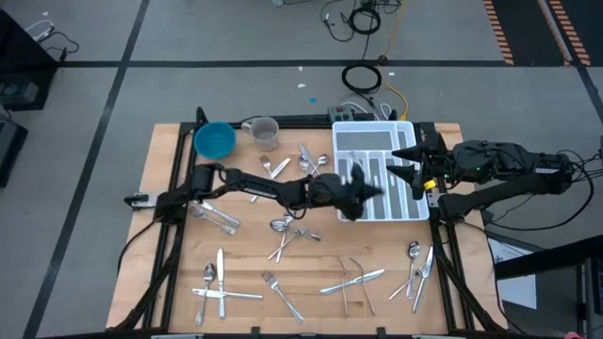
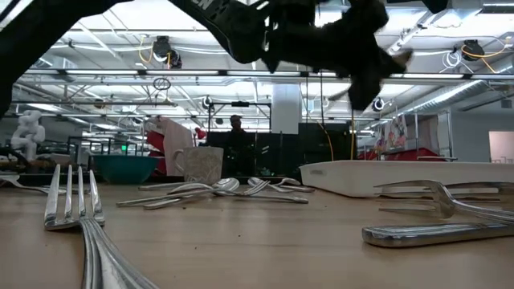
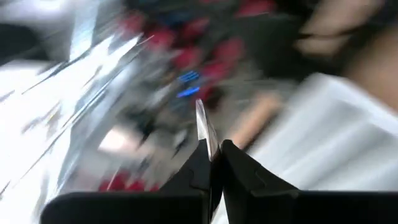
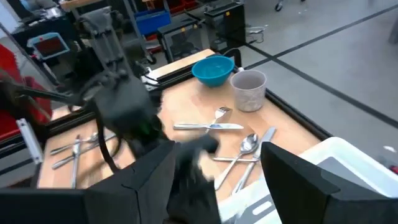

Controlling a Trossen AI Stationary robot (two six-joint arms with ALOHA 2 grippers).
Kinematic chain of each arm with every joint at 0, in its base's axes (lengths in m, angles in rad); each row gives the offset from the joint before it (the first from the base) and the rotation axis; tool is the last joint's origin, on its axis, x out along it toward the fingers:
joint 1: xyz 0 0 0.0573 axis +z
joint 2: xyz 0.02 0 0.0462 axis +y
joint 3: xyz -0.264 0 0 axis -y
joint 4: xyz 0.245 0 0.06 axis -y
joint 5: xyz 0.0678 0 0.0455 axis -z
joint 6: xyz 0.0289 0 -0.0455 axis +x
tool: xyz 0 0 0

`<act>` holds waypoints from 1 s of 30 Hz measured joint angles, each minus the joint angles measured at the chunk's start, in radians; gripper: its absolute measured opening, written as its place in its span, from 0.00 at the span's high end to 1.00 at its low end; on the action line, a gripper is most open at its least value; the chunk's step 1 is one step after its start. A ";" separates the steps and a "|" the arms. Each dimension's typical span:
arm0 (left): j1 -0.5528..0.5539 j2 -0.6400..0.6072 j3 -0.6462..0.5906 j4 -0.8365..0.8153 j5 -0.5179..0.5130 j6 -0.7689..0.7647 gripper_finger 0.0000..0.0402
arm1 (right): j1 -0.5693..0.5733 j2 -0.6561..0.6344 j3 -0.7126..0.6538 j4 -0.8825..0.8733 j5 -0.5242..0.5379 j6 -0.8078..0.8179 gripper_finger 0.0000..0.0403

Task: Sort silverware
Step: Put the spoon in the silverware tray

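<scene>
Left arm reaches across the table, its left gripper (image 1: 363,193) up over the near-left part of the white tray (image 1: 407,209). In the left wrist view the two dark fingers (image 3: 239,168) are clenched on a slim shiny piece of silverware (image 3: 205,127); its bright end sticks out past the fingertips, and the blur hides whether it is a knife, fork or spoon. From table height the left gripper (image 2: 365,60) hangs in the air well above the tray (image 2: 401,178), clear of the wood. Right gripper (image 1: 412,167) sits over the tray's right side with its jaws standing wide apart and nothing between them; the right wrist view shows the spread fingers (image 4: 292,180) with the left arm's dark blurred bulk in front. Rest of the silverware is loose on the wooden table (image 1: 160,226): a cluster (image 1: 292,228) lies just left of the clenched gripper, more pieces (image 1: 306,158) sit above that near the grey cup (image 1: 265,133) and blue bowl (image 1: 215,140), and pieces (image 1: 215,282) are scattered along the near edge from left to right. No pieces lie in the tray's slots. In the low view a fork (image 2: 72,201) lies at near left.
</scene>
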 joint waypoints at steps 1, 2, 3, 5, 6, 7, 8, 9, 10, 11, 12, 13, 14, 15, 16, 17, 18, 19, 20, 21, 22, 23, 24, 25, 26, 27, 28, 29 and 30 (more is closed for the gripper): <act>0.000 0.006 0.001 0.056 -0.094 -0.071 0.96 | 0.000 0.000 0.000 0.000 0.009 0.003 0.43; 0.001 0.011 0.002 0.089 -0.216 -0.151 0.96 | 0.000 0.001 0.000 0.000 0.018 0.007 0.43; 0.004 0.012 0.002 0.080 -0.364 -0.242 0.96 | 0.000 0.001 0.000 0.000 0.025 0.013 0.43; 0.013 -0.002 0.000 -0.028 -0.665 -0.420 0.96 | 0.000 0.000 0.000 0.002 0.031 0.016 0.43; 0.016 -0.015 0.000 -0.137 -0.775 -0.495 0.96 | 0.000 0.000 0.000 0.004 0.031 0.017 0.43; 0.017 -0.035 0.010 -0.261 -0.837 -0.567 0.96 | 0.000 0.000 0.000 0.007 0.030 0.015 0.43; 0.015 -0.061 0.020 -0.388 -0.847 -0.646 0.96 | 0.000 0.000 0.000 0.016 0.031 0.011 0.43; 0.012 -0.082 0.042 -0.509 -0.836 -0.748 0.96 | 0.000 0.001 0.000 0.026 0.030 0.002 0.43; 0.012 -0.099 0.069 -0.618 -0.786 -0.877 0.96 | 0.000 0.002 0.000 0.039 0.031 -0.010 0.43; 0.012 -0.113 0.095 -0.716 -0.715 -1.019 0.96 | 0.000 0.002 0.000 0.055 0.031 -0.021 0.43; 0.020 -0.120 0.124 -0.808 -0.628 -1.161 0.96 | 0.000 0.003 0.000 0.068 0.031 -0.032 0.43; 0.034 -0.121 0.152 -0.886 -0.523 -1.290 0.96 | 0.000 0.003 0.000 0.080 0.030 -0.039 0.43; 0.052 -0.119 0.177 -0.947 -0.427 -1.406 0.96 | 0.000 0.002 0.000 0.091 0.029 -0.040 0.43; 0.068 -0.115 0.201 -1.000 -0.352 -1.506 0.96 | 0.000 0.002 0.000 0.101 0.030 -0.042 0.43; 0.084 -0.115 0.217 -1.049 -0.306 -1.588 0.96 | 0.000 0.002 0.000 0.106 0.029 -0.042 0.43; 0.099 -0.116 0.232 -1.104 -0.280 -1.656 0.96 | 0.000 0.002 0.000 0.107 0.029 -0.042 0.43; 0.114 -0.118 0.247 -1.169 -0.263 -1.717 0.96 | 0.000 0.002 0.000 0.107 0.029 -0.041 0.43; 0.129 -0.121 0.260 -1.247 -0.259 -1.780 0.96 | 0.000 0.002 0.000 0.107 0.029 -0.039 0.43; 0.142 -0.122 0.267 -1.331 -0.260 -1.854 0.96 | 0.000 0.003 0.000 0.107 0.029 -0.039 0.43; 0.156 -0.122 0.268 -1.398 -0.259 -1.937 0.96 | 0.000 0.006 0.000 0.108 0.029 -0.039 0.43; 0.165 -0.119 0.264 -1.441 -0.259 -2.021 0.96 | 0.000 0.007 0.000 0.108 0.029 -0.039 0.43; 0.170 -0.116 0.262 -1.469 -0.264 -2.100 0.96 | 0.000 0.010 0.000 0.107 0.029 -0.039 0.43; 0.172 -0.115 0.261 -1.486 -0.273 -2.179 0.96 | 0.000 0.013 0.000 0.107 0.028 -0.039 0.43; 0.170 -0.115 0.261 -1.489 -0.278 -2.254 0.96 | 0.000 0.015 0.000 0.107 0.028 -0.039 0.43; 0.163 -0.117 0.261 -1.477 -0.278 -2.329 0.96 | 0.000 0.016 0.000 0.107 0.025 -0.039 0.43; 0.156 -0.119 0.262 -1.463 -0.278 -2.382 0.96 | 0.001 0.019 0.000 0.106 0.022 -0.039 0.43; 0.149 -0.119 0.262 -1.447 -0.288 -2.397 0.96 | 0.001 0.019 0.000 0.106 0.022 -0.041 0.43; 0.144 -0.119 0.262 -1.437 -0.315 -2.394 0.96 | 0.001 0.020 0.000 0.105 0.022 -0.043 0.43; 0.141 -0.118 0.262 -1.443 -0.347 -2.386 0.96 | 0.001 0.020 0.000 0.104 0.022 -0.046 0.43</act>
